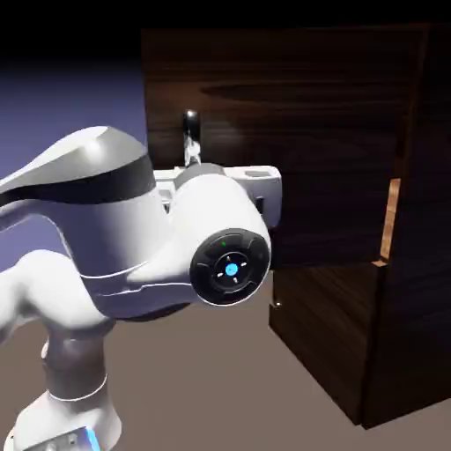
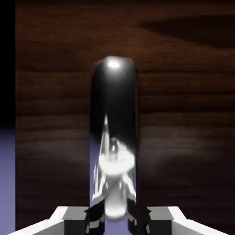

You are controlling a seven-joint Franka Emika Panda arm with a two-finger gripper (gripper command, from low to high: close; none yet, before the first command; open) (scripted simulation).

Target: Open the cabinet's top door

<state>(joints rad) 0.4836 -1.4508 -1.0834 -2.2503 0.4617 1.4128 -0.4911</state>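
Top door (image 1: 291, 132): large dark wood-grain panel on the front of the cabinet (image 1: 414, 264), swung part-way out from the cabinet's front. Its hinged side meets the orange-brown trim (image 1: 388, 220) at the cabinet's front edge; its free edge projects toward the exterior view's left.

Bar handle (image 2: 114, 137): silver, mounted near the door's free edge. Its top end shows above the arm in the exterior view. In the hand view it fills the middle, running up from between the fingertips.

Gripper (image 2: 114, 220): jaws drawn almost fully together, clamped on the bar handle, one grey fingertip (image 2: 69, 219) showing to either side. Judged purpose: the hold lets the arm draw the panel outward on its hinge.

Arm (image 1: 132, 229): white, folded close before the door, hiding most of the handle and the hand.

Lower panel (image 1: 326, 335): appears flush and closed.
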